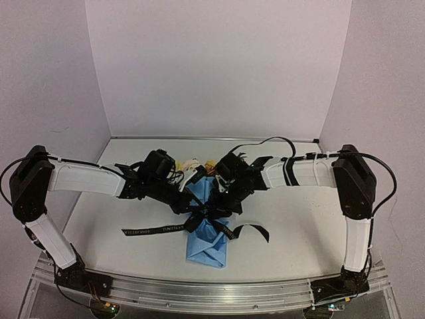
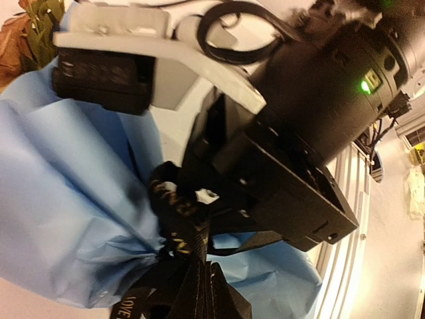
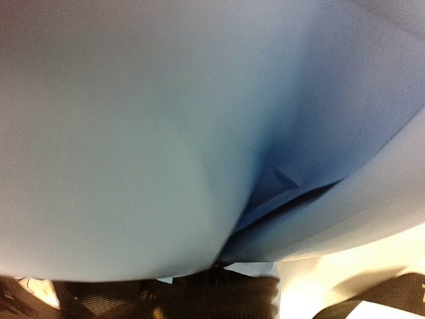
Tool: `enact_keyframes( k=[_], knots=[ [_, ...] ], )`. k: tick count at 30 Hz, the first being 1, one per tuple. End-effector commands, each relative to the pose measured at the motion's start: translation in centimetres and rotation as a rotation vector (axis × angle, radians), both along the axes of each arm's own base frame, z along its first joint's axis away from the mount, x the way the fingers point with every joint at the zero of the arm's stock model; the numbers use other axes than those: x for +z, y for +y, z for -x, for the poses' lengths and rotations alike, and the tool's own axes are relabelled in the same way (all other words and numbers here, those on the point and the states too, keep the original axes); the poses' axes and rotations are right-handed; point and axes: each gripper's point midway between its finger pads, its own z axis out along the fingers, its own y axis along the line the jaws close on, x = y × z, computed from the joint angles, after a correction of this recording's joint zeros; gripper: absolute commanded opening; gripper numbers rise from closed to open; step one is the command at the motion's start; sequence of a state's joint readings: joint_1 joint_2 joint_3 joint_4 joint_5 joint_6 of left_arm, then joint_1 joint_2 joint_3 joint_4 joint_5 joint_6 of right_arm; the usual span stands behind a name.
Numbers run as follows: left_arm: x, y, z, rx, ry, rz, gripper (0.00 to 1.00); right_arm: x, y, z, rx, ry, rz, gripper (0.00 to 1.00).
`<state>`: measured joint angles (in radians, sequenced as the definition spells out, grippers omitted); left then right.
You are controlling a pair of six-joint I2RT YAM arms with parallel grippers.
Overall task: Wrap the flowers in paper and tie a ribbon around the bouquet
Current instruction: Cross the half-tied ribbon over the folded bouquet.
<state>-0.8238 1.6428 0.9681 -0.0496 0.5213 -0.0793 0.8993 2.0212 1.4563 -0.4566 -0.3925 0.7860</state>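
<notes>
The bouquet lies mid-table, a light blue paper cone pinched by the black ribbon. Its tails trail left and right. The flowers poke out at the far end, mostly hidden by the arms. My left gripper reaches in from the left. In the left wrist view its dark fingers meet at the knot, shut on the lettered ribbon against the paper. My right gripper presses in from the right, shut. The blurred paper fills its view, so I cannot tell whether it holds anything.
White walls close the table at the back and both sides. A metal rail with both arm bases runs along the near edge. The right arm's black wrist body and white camera bracket hang just above the knot.
</notes>
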Motion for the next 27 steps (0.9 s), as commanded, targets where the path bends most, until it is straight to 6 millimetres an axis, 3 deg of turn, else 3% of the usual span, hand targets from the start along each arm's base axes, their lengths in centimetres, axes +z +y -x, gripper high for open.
enact_keyframes(
  k=[1,16,27],
  knots=[
    [1.9,-0.7,0.9,-0.061,0.003,0.068,0.0,2.9,1.4,-1.9,-0.01,-0.124,-0.096,0.0],
    [-1.8,-0.8,0.8,-0.054,0.087,-0.027,0.0,3.2,1.5,-2.0,0.0,-0.206,-0.18,0.01],
    [-2.9,-0.5,-0.4,0.018,0.091,-0.078,0.0,3.6,1.3,-1.7,-0.002,-0.23,-0.223,0.08]
  ],
)
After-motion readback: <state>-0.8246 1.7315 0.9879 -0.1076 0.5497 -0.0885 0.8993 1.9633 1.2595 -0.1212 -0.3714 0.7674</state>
